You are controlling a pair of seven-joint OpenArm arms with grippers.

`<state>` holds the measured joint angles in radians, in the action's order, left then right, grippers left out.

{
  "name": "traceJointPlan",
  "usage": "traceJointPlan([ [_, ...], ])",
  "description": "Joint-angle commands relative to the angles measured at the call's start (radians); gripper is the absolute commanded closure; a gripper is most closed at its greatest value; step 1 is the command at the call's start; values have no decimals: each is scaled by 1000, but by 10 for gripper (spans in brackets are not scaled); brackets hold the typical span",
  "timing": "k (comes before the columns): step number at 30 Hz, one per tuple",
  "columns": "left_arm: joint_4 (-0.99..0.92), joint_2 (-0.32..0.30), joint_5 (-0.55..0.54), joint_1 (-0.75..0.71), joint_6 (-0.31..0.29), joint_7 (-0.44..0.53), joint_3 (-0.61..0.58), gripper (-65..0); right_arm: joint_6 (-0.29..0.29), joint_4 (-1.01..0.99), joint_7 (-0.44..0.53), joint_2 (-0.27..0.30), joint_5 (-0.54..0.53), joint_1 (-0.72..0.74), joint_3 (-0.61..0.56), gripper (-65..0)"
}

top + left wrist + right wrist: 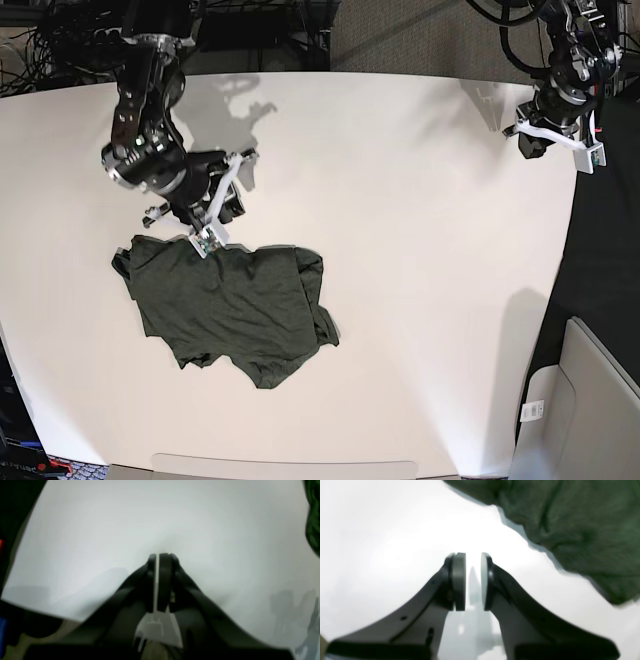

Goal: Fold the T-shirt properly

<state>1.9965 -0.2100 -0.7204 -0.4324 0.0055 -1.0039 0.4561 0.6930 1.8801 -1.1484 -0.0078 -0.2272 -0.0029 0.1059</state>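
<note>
T-shirt (pixel 232 310): I count one, crumpled near the desk's (pixel 420 250) middle.
Two claws: left gripper (pixel 160 556) pressed together, right gripper (pixel 473 580) slightly spread, both empty.

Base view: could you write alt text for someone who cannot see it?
A crumpled dark green T-shirt lies on a white table, seen from above. The right gripper hangs just above the T-shirt's upper edge, holding nothing. The left gripper is far off near the table's opposite corner.
</note>
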Motion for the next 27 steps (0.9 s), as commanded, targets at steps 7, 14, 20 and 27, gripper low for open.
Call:
traceJointPlan([
  [7,27,-12,3,-138,1,13,14,-6,5,166,17,4,-24,-223,8,-88],
  [14,28,-13,3,-270,0,15,14,-5,5,167,17,35,-82,-378,84,-36],
  [20,28,-18,3,-362,0,15,14,-5,5,172,12,84,-205,-523,150,-35],
  [27,28,-18,3,-452,0,15,14,-5,5,172,17,162,-294,-704,157,-35],
])
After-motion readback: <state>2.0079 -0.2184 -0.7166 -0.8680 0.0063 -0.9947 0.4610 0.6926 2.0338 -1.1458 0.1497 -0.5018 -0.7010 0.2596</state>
